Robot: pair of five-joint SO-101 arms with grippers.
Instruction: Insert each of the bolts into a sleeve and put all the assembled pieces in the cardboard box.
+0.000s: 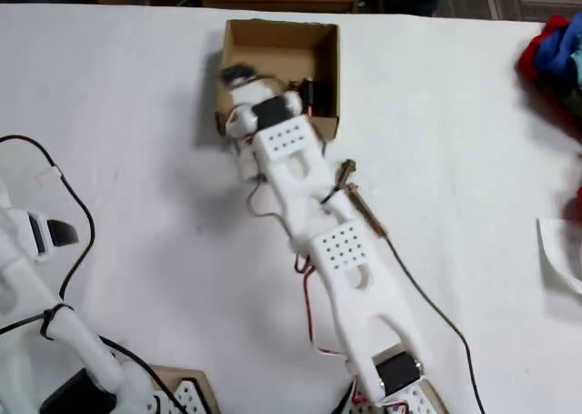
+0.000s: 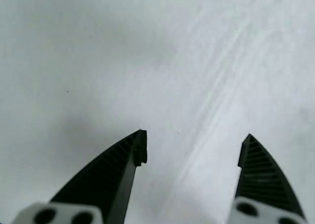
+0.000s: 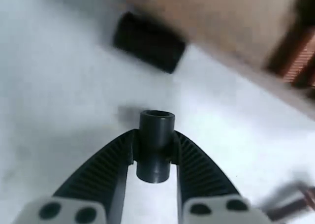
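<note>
**A:** Where's the sleeve?

**B:** The short black plastic tube of a sleeve (image 3: 156, 145) stands upright, pinched around its lower half by the right arm's jaws. In the high view that's upper centre, over the white cloth-covered worktop (image 1: 136, 114) and just beside the open brown cardboard box (image 1: 282, 34).

**A:** How will it handle?

**B:** Light, stiff and smooth, I'd judge, so it could twist or slip. A grip on the side wall is best, since it leaves the open bore clear for a bolt.

**A:** And around it?

**B:** A second black sleeve (image 3: 150, 49) lies on its side near the box wall. Two brass-coloured bolts (image 1: 348, 170) lie at mid-frame, just right of the arm. At lower left, the left arm's jaws are spread wide over the cloth, holding nothing.
</note>
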